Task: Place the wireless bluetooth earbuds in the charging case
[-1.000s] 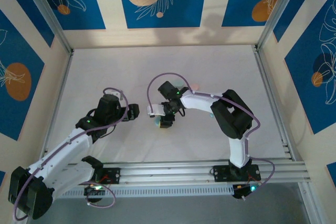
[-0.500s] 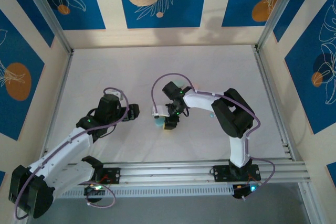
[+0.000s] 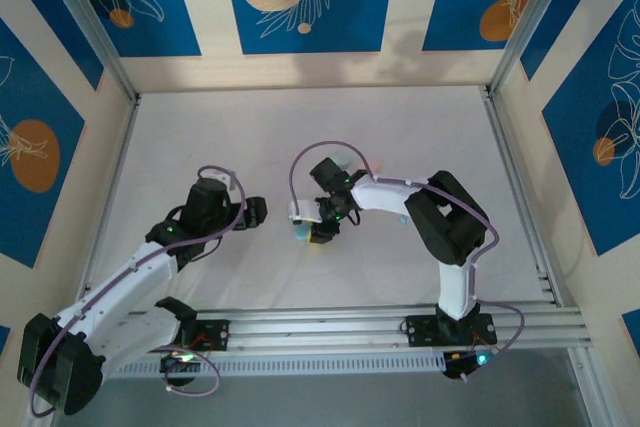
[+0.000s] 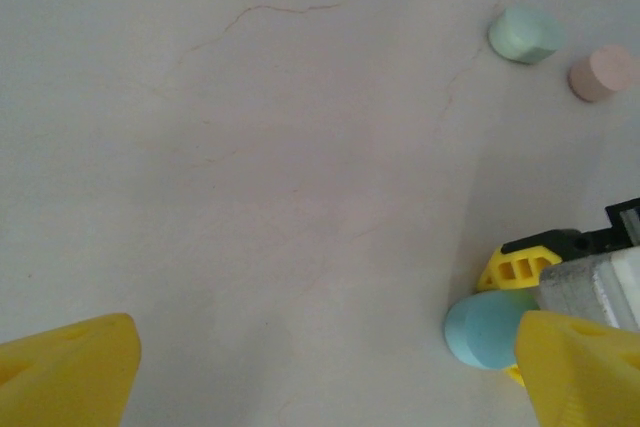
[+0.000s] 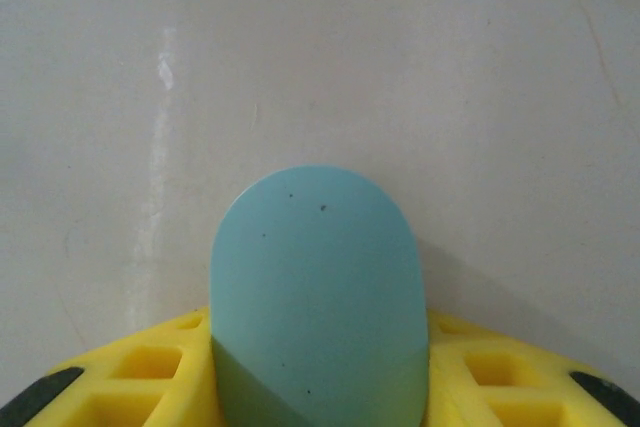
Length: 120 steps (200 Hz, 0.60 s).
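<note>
- The light blue charging case (image 5: 315, 287), a smooth pebble-shaped piece, lies on the pale worktop (image 4: 250, 147) near its middle, rounded end pointing away from the right wrist camera.
- The right pincer (image 5: 320, 347) is clamped on it: a yellow finger (image 5: 150, 372) presses against each long side of the case.
- In the left wrist view the same case (image 4: 482, 332) sits low on the right, touching the right arm's yellow finger.
- Farther off in that view lie a mint piece (image 4: 525, 34) and a pink piece (image 4: 602, 73), close together but apart, both well clear of the blue case.
- The left pincer (image 4: 320, 377) stands wide apart over bare worktop with nothing between its fingers.
- From above, the left pincer (image 3: 255, 212) is near the right pincer (image 3: 318, 230), not touching it.
</note>
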Motion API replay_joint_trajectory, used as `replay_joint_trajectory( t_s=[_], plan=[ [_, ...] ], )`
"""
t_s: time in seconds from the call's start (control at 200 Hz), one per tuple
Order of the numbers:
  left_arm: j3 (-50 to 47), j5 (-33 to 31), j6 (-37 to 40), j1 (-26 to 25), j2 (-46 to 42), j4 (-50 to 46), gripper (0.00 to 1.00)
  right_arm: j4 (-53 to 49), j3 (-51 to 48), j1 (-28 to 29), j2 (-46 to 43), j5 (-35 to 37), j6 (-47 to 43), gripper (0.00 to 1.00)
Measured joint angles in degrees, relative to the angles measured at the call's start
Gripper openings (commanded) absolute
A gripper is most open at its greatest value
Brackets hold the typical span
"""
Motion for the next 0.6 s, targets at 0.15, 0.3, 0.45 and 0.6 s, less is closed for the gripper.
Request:
replay_joint_trajectory(
  t_s=[0.15, 0.3, 0.45, 0.6],
  plan=[
    [-0.4, 3.3, 0.3, 0.4, -0.5, 4.2, 0.93, -0.1, -0.9, -0.7, -4.5, -1.9, 3.5, 0.38],
    [-2.3, 8.2, 0.5, 0.5, -3.8, 11.0, 0.93, 1.3, -2.7, -3.8, -15.1, -7.3, 8.0, 0.38],
    [-1.5, 16.0, 0.5, 0.5, -3.4, 17.1, 0.94, 2.8, -3.1, -8.1, -23.9, -14.1, 13.8, 0.37],
    [2.8, 24.7, -2.4, 0.5, 1.3, 22.3, 0.9, 3.4, -3.1, -9.3, -27.7, -16.6, 18.0, 0.37]
  ],
)
